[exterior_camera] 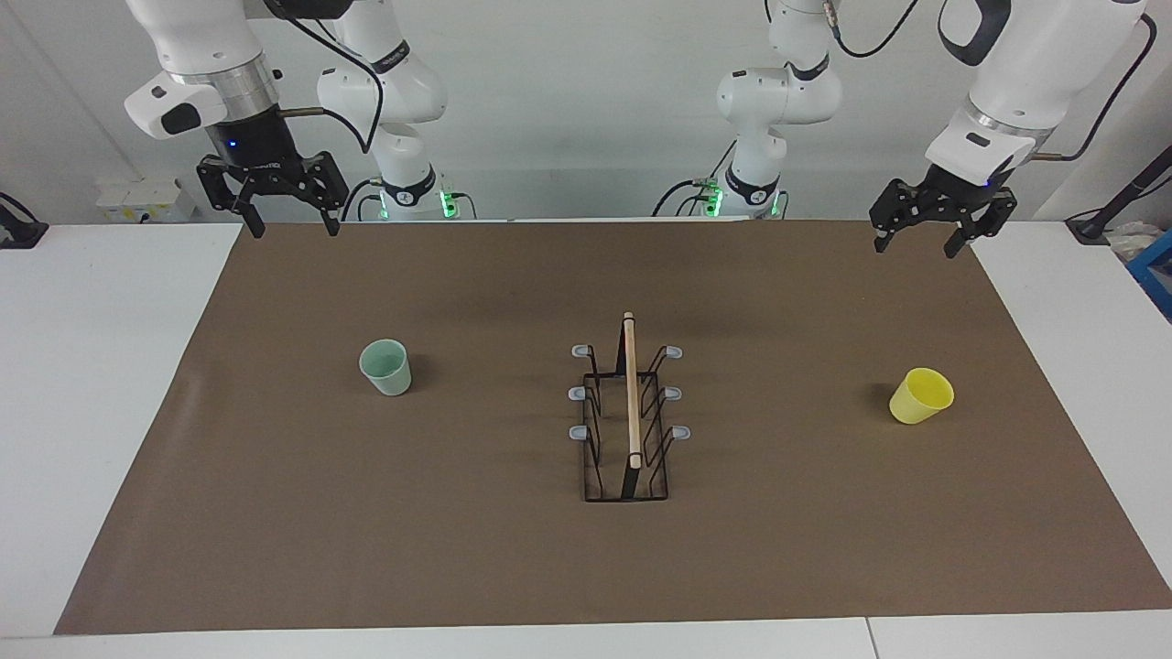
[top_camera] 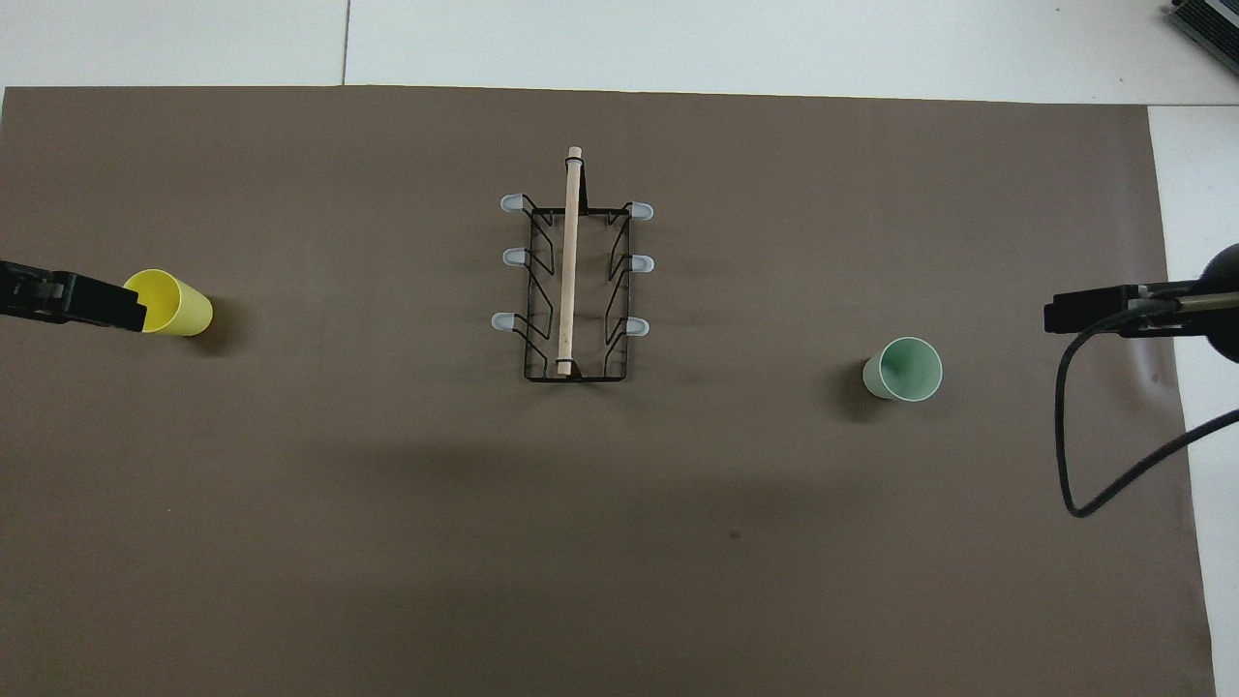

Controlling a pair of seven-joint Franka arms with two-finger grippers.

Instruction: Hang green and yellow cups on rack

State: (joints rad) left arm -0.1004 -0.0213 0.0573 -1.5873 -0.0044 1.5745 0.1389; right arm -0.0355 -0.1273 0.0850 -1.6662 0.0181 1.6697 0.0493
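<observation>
Rack (exterior_camera: 626, 416) sat mid-tabletop, pegs bare; both cups stood apart from the raised left end effector (exterior_camera: 918, 240) and right end effector (exterior_camera: 291, 222), both wide.

Left claw (exterior_camera: 918, 243) and right claw (exterior_camera: 291, 221) both raised, open.

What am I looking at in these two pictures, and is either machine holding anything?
Two white robot arms stand at a table covered by a brown mat. One picture faces them from across the table; the other looks steeply down from above their end. In the middle stands a black wire rack with a light wooden top bar and grey-tipped pegs. A pale mint green plastic cup stands upright toward the right arm's end; a bright yellow plastic cup stands upright toward the left arm's. The left gripper and right gripper hang raised, fingers open, holding nothing.
</observation>
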